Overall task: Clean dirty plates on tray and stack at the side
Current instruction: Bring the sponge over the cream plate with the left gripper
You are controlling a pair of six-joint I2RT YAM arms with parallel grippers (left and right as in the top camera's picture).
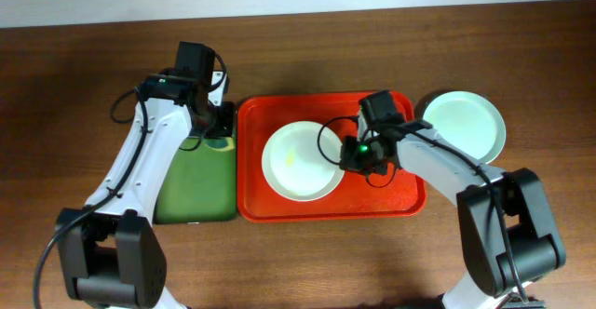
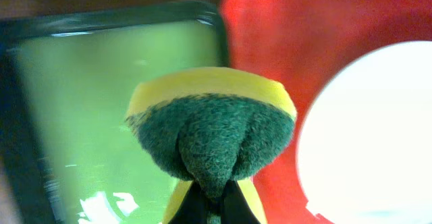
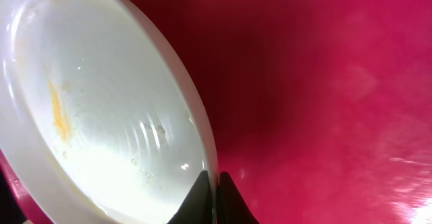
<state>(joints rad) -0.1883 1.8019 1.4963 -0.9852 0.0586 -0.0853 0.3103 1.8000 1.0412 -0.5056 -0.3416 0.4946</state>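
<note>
A cream-white plate point(image 1: 300, 160) with a yellow smear lies on the red tray point(image 1: 410, 197). My right gripper point(image 1: 346, 157) is shut on its right rim; the right wrist view shows the plate point(image 3: 88, 116) and my fingers point(image 3: 214, 183) pinching its edge over the tray point(image 3: 324, 102). A pale blue-green plate point(image 1: 463, 124) sits on the table right of the tray. My left gripper point(image 1: 221, 123) is shut on a yellow and green sponge point(image 2: 212, 129), held over the border of the green tray point(image 2: 88, 109) and the red tray point(image 2: 270, 42), left of the plate point(image 2: 378, 129).
The green tray point(image 1: 197, 183) with a dark rim lies directly left of the red tray. Bare wooden table point(image 1: 307, 262) surrounds both trays. A white wall edge runs along the back.
</note>
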